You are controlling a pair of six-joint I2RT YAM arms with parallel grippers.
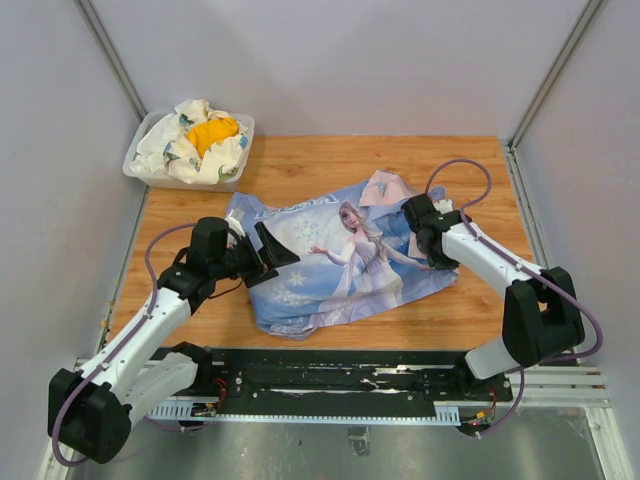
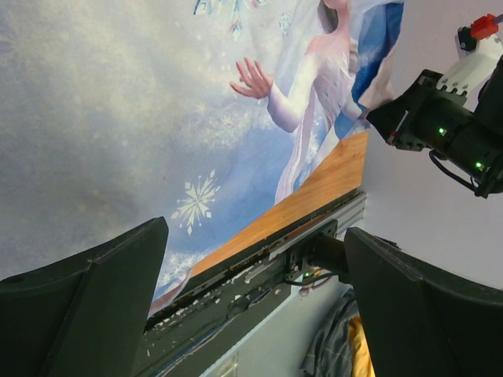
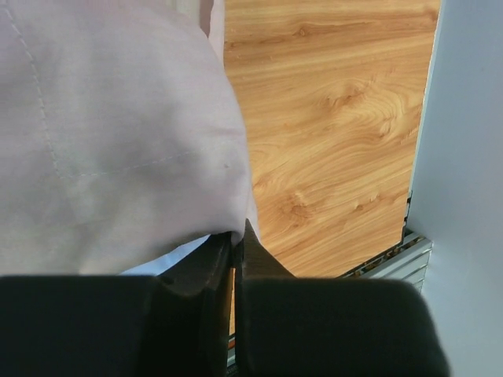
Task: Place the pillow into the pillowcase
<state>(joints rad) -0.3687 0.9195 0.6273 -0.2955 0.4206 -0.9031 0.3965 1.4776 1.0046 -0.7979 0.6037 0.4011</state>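
Note:
The light-blue pillowcase (image 1: 340, 265) with the princess print lies spread in the middle of the wooden table, its pale pink reverse (image 1: 384, 190) folded up at the far right corner. My right gripper (image 1: 410, 213) is at the near right corner, shut on the pink edge of the pillowcase (image 3: 118, 133), with the fabric pinched between its tips (image 3: 238, 239). At the case's left edge my left gripper (image 1: 275, 250) is open, its fingers (image 2: 86, 306) wide apart well above the blue fabric (image 2: 118, 118) and nothing between them. The pillow is hidden from view.
A white bin (image 1: 140, 165) at the back left holds a white-and-yellow cloth bundle (image 1: 205, 135). Grey walls close in the table on three sides. The black rail (image 1: 330, 375) with the arm bases runs along the near edge. Bare wood (image 3: 330, 133) shows right of the case.

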